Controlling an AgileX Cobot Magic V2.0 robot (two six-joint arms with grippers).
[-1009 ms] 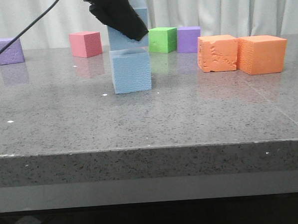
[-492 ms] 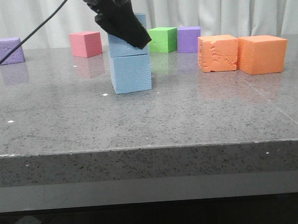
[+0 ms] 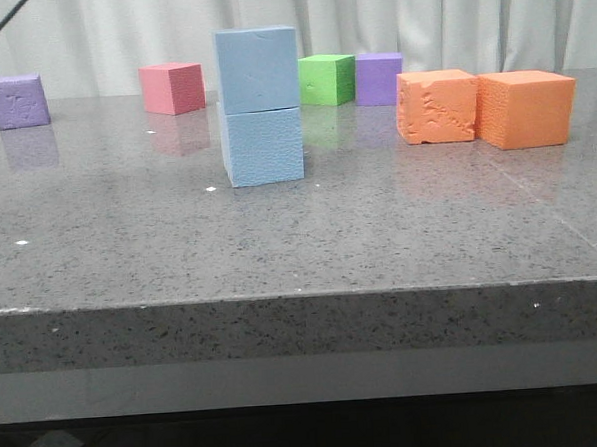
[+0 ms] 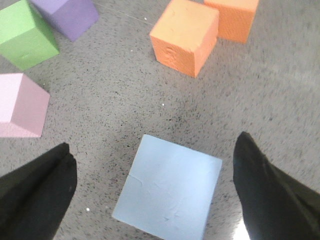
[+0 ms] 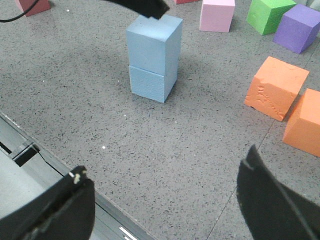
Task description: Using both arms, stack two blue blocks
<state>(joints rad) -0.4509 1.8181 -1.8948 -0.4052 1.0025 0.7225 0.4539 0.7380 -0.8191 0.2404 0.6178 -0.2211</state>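
A: Right, the two blue blocks are sitting stacked on the bench (image 3: 399, 228): upper blue block (image 3: 258, 68) resting on lower blue block (image 3: 262, 146), edges roughly flush, near the middle of the grey top. Looks like the task is essentially finished.

B: Grippers?

A: Left gripper (image 4: 155, 185) is hovering above the upper block with its fingers (image 4: 37, 187) spread wide, touching nothing. Right gripper (image 5: 165, 210) is hanging well apart from the stack, jaws also spread, holding nothing.

B: Handling, if a re-grip is needed?

A: I'm judging these as foam: light, soft, pebbled faces giving decent friction. Not fragile, though the nearer orange cube (image 3: 437, 106) is showing a chewed face, so the material is probably tearing under hard squeezing. I'd be pinching two opposite side faces at mid-height, light force. A light block is also tipping easily, so any sideways nudge is risking the stack.

B: Clutter?

A: Pink cube (image 3: 172, 87), green cube (image 3: 326, 78) and purple cubes (image 3: 379, 77) are sitting behind, well apart.
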